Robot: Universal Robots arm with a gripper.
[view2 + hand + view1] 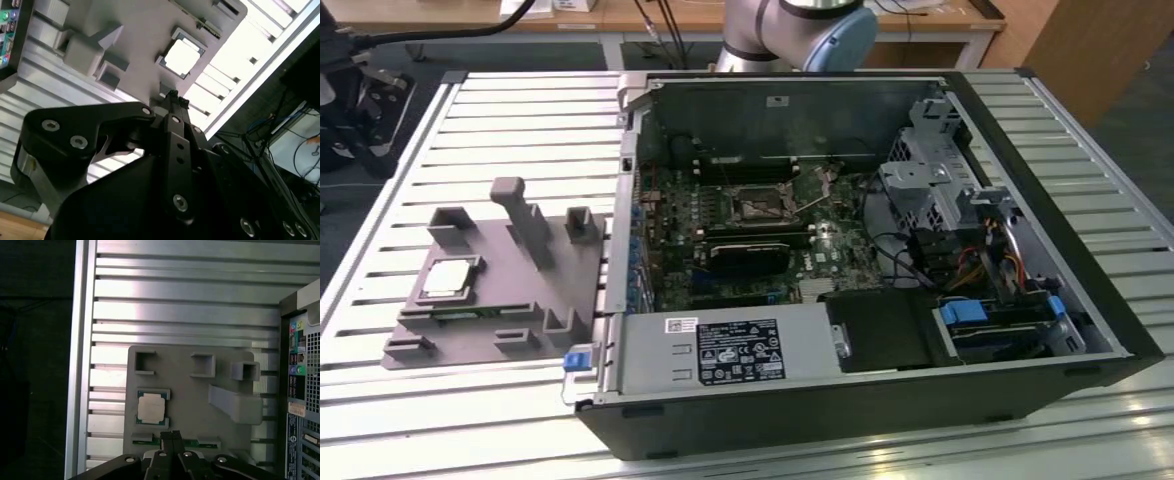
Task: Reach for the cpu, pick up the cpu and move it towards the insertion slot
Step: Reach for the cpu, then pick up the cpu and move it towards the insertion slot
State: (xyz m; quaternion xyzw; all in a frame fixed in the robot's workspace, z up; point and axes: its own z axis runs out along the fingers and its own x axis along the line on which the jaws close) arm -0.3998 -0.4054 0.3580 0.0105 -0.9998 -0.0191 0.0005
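One cpu point(151, 408), one gray tray point(195, 405) and one computer case point(854, 420) (holding one insertion slot point(758, 203)).

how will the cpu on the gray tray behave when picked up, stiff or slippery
The cpu is a thin flat square with a metal top, so likely stiff and light. That smooth top and its low edges look slippery to pinch. Lying flat on the gray tray, it should not roll or tip.

The pale silver cpu point(450, 277) lies flat on a gray tray point(520, 330) (well apart from the insertion slot point(757, 203)).
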